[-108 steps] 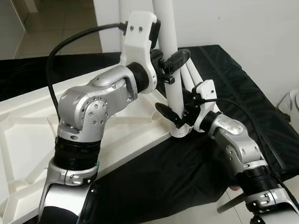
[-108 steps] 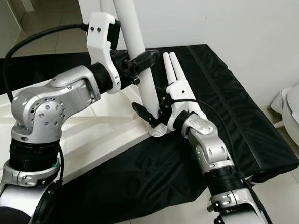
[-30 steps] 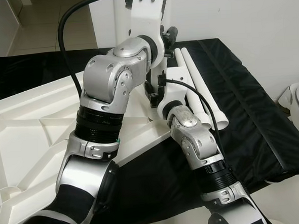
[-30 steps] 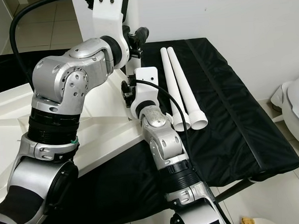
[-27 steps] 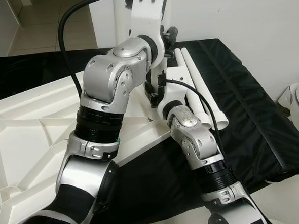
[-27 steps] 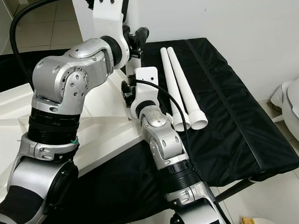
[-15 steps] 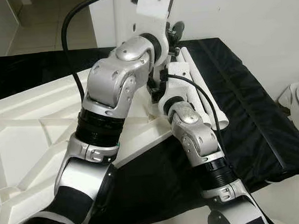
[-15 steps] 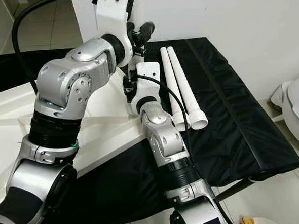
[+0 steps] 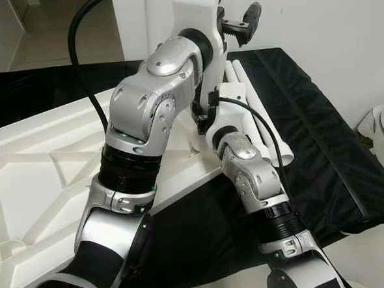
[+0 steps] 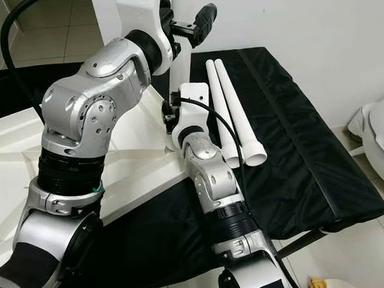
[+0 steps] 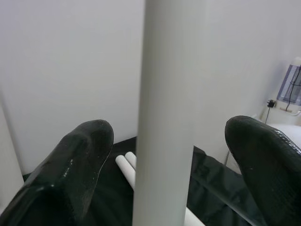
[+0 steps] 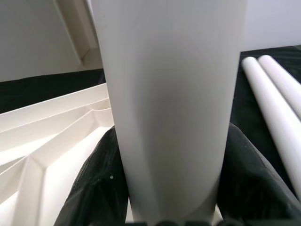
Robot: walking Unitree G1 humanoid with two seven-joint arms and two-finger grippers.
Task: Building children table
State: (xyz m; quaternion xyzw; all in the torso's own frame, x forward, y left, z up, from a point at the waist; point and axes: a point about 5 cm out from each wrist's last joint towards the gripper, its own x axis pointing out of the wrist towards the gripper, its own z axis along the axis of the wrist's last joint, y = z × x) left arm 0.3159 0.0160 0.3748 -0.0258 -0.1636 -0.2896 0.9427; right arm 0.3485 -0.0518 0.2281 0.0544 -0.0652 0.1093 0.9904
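White plastic everywhere: the tabletop [image 9: 44,172] lies underside up, ribs showing, across a black cloth [image 10: 296,144], and an upright leg [image 12: 169,108] stands at its near corner, between both arms. Up high, the left gripper [image 11: 169,155] straddles the leg, fingers [image 11: 80,160] spread wide, a clear gap on each side, nothing pinched. One black fingertip pokes out beside the white wrist housing in the head views. Down low, the right gripper [image 12: 171,183] hugs the same leg near its base, just above the tabletop's corner; its dark fingers [image 12: 101,179] sit snug against both sides of the tube, clamped on it. The right arm [image 9: 253,179] reaches up from the bottom, elbow bent, a black cable looping over its wrist. Two spare legs [image 10: 232,109] lie side by side on the cloth, just beside the right arm, open ends toward the robot. A white wall rises behind, tiled floor at the upper left.
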